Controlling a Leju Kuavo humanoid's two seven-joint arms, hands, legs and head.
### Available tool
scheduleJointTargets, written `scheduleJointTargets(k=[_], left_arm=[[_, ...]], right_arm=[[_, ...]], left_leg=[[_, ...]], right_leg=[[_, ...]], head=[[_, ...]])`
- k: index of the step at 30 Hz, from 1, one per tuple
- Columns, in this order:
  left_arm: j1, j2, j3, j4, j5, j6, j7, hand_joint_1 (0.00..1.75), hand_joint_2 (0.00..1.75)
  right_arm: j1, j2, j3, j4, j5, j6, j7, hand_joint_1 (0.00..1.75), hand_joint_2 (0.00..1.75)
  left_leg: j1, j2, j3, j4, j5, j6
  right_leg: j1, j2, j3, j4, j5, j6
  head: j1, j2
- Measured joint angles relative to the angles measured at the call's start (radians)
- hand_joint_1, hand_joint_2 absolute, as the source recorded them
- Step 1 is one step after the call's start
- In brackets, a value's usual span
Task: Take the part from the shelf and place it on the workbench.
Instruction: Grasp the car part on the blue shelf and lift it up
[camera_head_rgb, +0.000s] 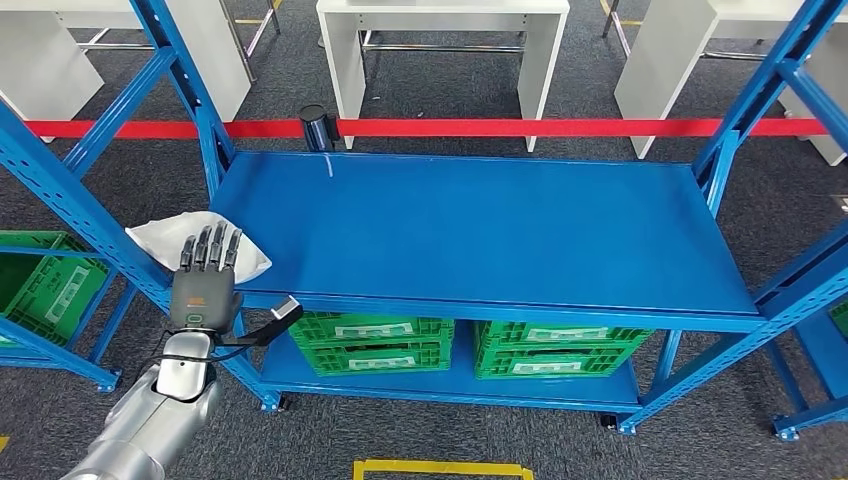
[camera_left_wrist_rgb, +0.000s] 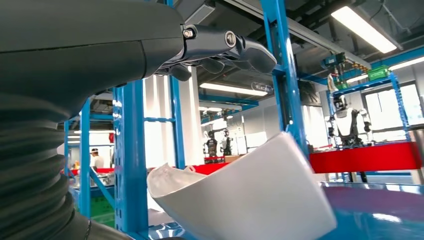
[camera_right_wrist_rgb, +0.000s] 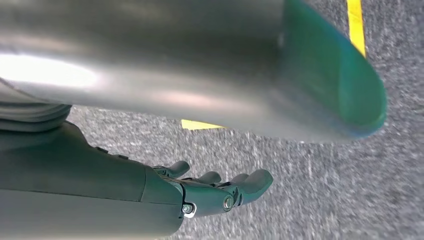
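Partly hidden behind my left robot hand (camera_head_rgb: 205, 283), the white part (camera_head_rgb: 165, 238) lies at the left front corner of the blue shelf (camera_head_rgb: 480, 230), overhanging the shelf's left edge by the blue upright (camera_head_rgb: 60, 185). My fingers (camera_head_rgb: 212, 248) are stretched out flat over its near side; whether they touch it I cannot tell from the head view. In my left wrist view the fingers (camera_left_wrist_rgb: 227, 45) hang apart above the part (camera_left_wrist_rgb: 250, 200) with a gap between, holding nothing. The part looks like a thin, smooth, glossy white shell, curved like a shallow bowl, with a wavy rim on one side; its lower end is cut off by the picture's edge. My right robot hand (camera_right_wrist_rgb: 220, 192) hangs over grey carpet (camera_right_wrist_rgb: 325, 190), fingers loosely curled with nothing in them. Green crates (camera_head_rgb: 375, 342) sit on the lower shelf, their backs hidden under the upper shelf.
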Motion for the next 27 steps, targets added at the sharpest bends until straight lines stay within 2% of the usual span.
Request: scheduleJointTargets(k=[10, 11, 14, 15, 17, 23, 27], left_arm=[[0.035, -0.023, 0.045, -0.038, 0.000, 0.000, -0.018, 0.00, 1.75], [0.038, -0.024, 0.049, -0.041, 0.000, 0.000, -0.017, 0.10, 1.75], [0.045, -0.025, 0.060, -0.046, 0.000, 0.000, -0.015, 1.32, 1.75], [0.047, -0.024, 0.064, -0.047, 0.000, 0.000, -0.015, 1.66, 1.75], [0.050, -0.024, 0.072, -0.049, 0.000, 0.000, -0.017, 1.75, 1.75], [0.061, -0.023, 0.095, -0.049, 0.000, 0.000, -0.006, 1.69, 1.75], [0.072, -0.020, 0.110, -0.050, 0.000, 0.000, -0.001, 1.75, 1.75]], right_arm=[[0.008, 0.007, -0.023, -0.081, 0.011, 0.000, -0.019, 0.00, 0.00], [0.008, 0.008, -0.025, -0.086, 0.014, 0.000, -0.019, 0.00, 0.00], [0.009, 0.011, -0.030, -0.100, 0.025, 0.001, -0.019, 0.00, 0.00], [0.009, 0.011, -0.032, -0.105, 0.029, 0.001, -0.019, 0.00, 0.00], [0.009, 0.012, -0.037, -0.112, 0.034, 0.001, -0.019, 0.00, 0.00], [0.009, 0.013, -0.044, -0.132, 0.057, 0.002, -0.038, 0.00, 0.00], [0.010, 0.013, -0.048, -0.145, 0.065, 0.002, -0.050, 0.00, 0.00]], left_leg=[[0.000, 0.000, 0.000, 0.000, 0.000, 0.000], [0.000, 0.000, 0.000, 0.000, 0.000, 0.000], [0.000, 0.000, 0.000, 0.000, 0.000, 0.000], [0.000, 0.000, 0.000, 0.000, 0.000, 0.000], [0.000, 0.000, 0.000, 0.000, 0.000, 0.000], [0.000, 0.000, 0.000, 0.000, 0.000, 0.000], [0.000, 0.000, 0.000, 0.000, 0.000, 0.000]], right_leg=[[0.000, 0.000, 0.000, 0.000, 0.000, 0.000], [0.000, 0.000, 0.000, 0.000, 0.000, 0.000], [0.000, 0.000, 0.000, 0.000, 0.000, 0.000], [0.000, 0.000, 0.000, 0.000, 0.000, 0.000], [0.000, 0.000, 0.000, 0.000, 0.000, 0.000], [0.000, 0.000, 0.000, 0.000, 0.000, 0.000], [0.000, 0.000, 0.000, 0.000, 0.000, 0.000]], head=[[0.000, 0.000], [0.000, 0.000], [0.000, 0.000], [0.000, 0.000], [0.000, 0.000], [0.000, 0.000], [0.000, 0.000]])
